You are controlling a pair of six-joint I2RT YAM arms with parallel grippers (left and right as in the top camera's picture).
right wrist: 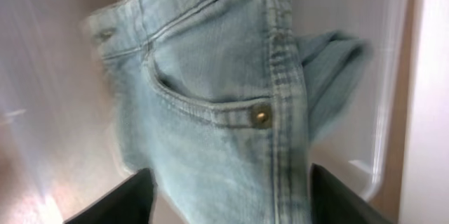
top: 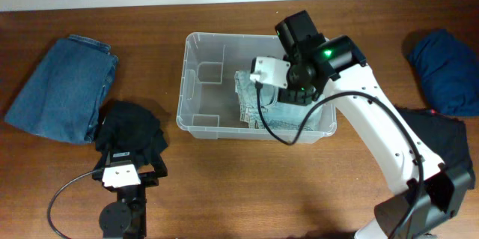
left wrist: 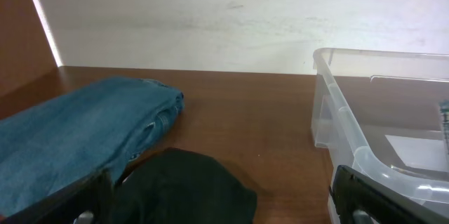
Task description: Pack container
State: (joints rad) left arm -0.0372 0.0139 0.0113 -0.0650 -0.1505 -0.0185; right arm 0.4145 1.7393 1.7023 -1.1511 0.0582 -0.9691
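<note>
The container (top: 183, 89) is a clear tub at the table's middle; it also shows in the left wrist view (left wrist: 344, 112) and the right wrist view (right wrist: 393, 76). Light blue jeans (top: 251, 100) lie inside its right half. My right gripper (top: 288, 93) hangs over them inside the tub, open, its fingers (right wrist: 228, 196) wide apart on either side of the denim (right wrist: 224, 76). My left gripper (top: 129, 153) is open near the table's front left, over a black garment (top: 131, 130); its fingers (left wrist: 224, 210) hover above that garment (left wrist: 189, 189).
Folded dark blue jeans (top: 63, 85) lie at the far left, also in the left wrist view (left wrist: 84, 133). A navy garment (top: 445, 67) lies at the far right, with another black garment (top: 441, 141) below it beside the right arm.
</note>
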